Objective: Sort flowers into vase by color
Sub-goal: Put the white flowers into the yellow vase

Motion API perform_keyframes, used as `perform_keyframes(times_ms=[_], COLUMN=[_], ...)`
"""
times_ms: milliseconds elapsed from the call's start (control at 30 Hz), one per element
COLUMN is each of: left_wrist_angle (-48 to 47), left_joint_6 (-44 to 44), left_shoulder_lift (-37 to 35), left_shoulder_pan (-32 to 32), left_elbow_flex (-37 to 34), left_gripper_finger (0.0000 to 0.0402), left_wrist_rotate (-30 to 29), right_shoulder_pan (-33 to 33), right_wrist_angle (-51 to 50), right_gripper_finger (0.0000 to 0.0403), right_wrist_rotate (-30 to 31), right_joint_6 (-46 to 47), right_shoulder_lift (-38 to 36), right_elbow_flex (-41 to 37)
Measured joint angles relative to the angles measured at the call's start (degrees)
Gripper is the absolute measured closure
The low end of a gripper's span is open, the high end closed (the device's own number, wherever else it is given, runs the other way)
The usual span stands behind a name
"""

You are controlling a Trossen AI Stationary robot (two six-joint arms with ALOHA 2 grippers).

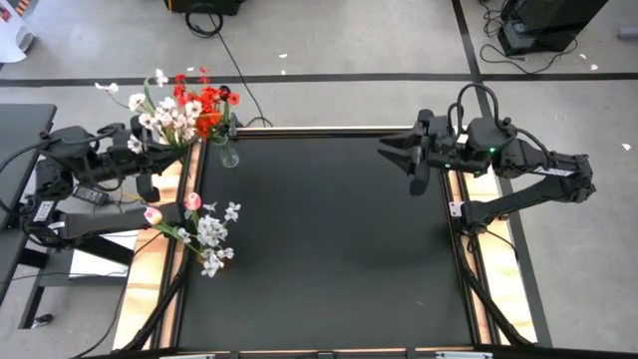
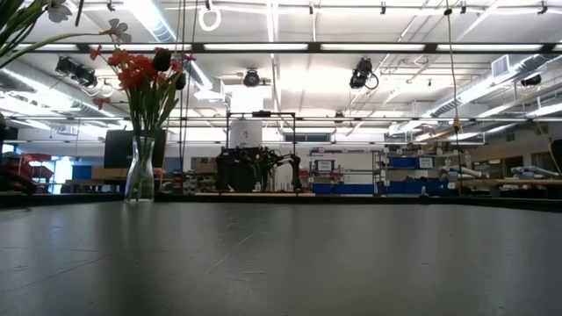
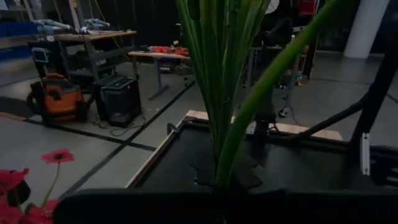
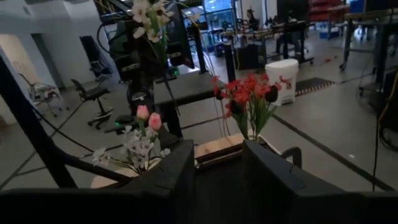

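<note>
Your counter is a broad dark mat, bare across its middle and right side, so you have plenty of open room there. Everything that matters crowds the left edge.

The left arm reaches in over the far-left corner, and its claw is clamped on a bunch of white sprays. The left wrist view shows green stems rising straight out of the grip. They are held upright and high, most likely so the stem ends can clear a rim before going down.

The right arm waits over the far-right edge, well apart from the flowers, its claw with fingers spread and nothing between them. It stays out of the left arm's working space there.

The glass vase stands at the far-left corner, just inside the edge, already holding the red sprays. The held white bunch sits just beside those red blooms, so watch for tangling and for nudging the vase off the edge. No second vase shows, so I cannot tell where white is meant to go.

Lower on the left edge stand more white sprays and pink tulips, partly overhanging the counter's rim, not yet sorted.
</note>
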Motion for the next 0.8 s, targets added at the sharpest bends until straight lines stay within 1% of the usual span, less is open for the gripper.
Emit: perform_keyframes(times_ms=[100, 300, 433, 533, 600, 667, 733, 800], left_wrist_angle=[1.8, 5.3, 7.7, 8.3, 6.8, 5.5, 4.0, 3.7], left_joint_6=[-1.1, -1.5, -1.3, 1.0, 3.7, 4.3, 4.4, 4.7], left_shoulder_lift=[0.0, 0.1, 0.0, -0.7, -1.4, -2.0, -2.6, -3.5], left_shoulder_pan=[0.0, 0.0, 0.0, 0.0, 0.0, 0.0, 0.0, 0.0], left_elbow_flex=[-0.9, -6.0, -6.5, -4.4, -2.2, -0.1, 1.0, 1.1], left_gripper_finger=[0.0395, 0.0395, 0.0395, 0.0395, 0.0395, 0.0395, 0.0395, 0.0395], left_wrist_rotate=[0.1, 3.0, 3.0, 3.0, 3.1, 3.1, 5.1, 8.5], right_shoulder_pan=[0.2, 0.2, 0.2, 0.0, 0.0, 0.0, 0.0, 0.0], right_wrist_angle=[1.7, 2.6, 2.2, 2.2, 2.2, 2.2, 2.2, 2.3], right_gripper_finger=[0.0268, 0.0272, 0.0272, 0.0272, 0.0272, 0.0272, 0.0272, 0.0272], right_wrist_rotate=[-1.1, -4.3, -1.9, 0.5, 1.6, 1.9, 1.9, 1.4], right_joint_6=[-1.9, -2.2, -2.2, -2.2, -2.2, -2.2, -2.2, -2.2], right_shoulder_lift=[0.0, -0.2, -0.1, -0.1, -0.1, -0.1, -0.1, -0.1], right_elbow_flex=[0.0, 0.0, 0.0, 0.0, 0.0, 0.0, 0.0, 0.0])
